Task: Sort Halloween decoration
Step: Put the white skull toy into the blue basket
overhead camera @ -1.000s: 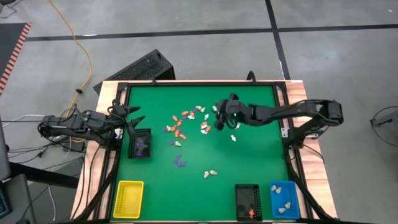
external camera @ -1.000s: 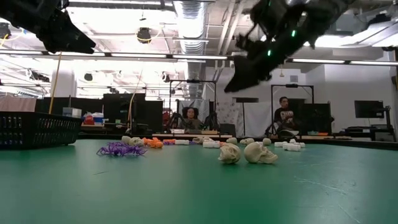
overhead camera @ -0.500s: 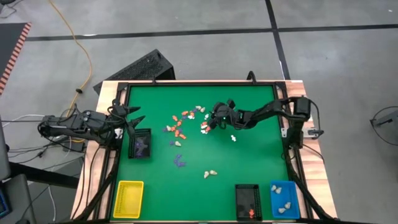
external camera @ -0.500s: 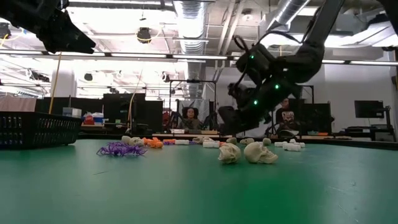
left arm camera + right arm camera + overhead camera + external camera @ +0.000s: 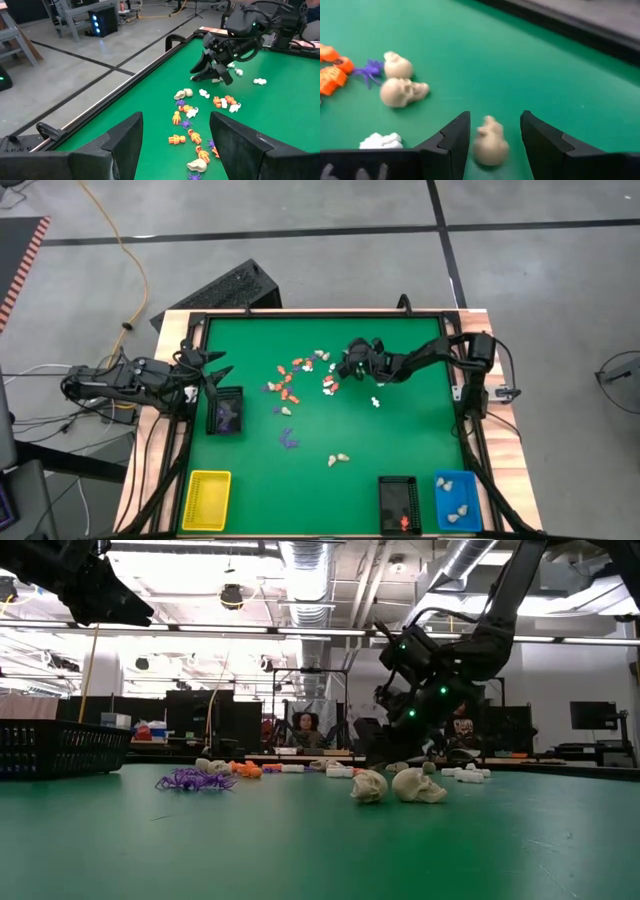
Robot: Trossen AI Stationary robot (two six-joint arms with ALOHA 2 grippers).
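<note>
Bright, even light falls from the ceiling strips [image 5: 300, 632] overhead, glaring white. The green surface [image 5: 400, 440] shows only faint shadows. Close up, one cream skull [image 5: 490, 145] between the fingers is blurred.

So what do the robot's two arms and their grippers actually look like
Both arms are dark, nearly black, jointed in segments with black cabling along them. The left gripper ends in two tapering pointed fingers; its own wrist view shows them as wide, flat, angular dark fingers. The right gripper has the same blocky black fingers, and small green lights glow on its wrist.
</note>
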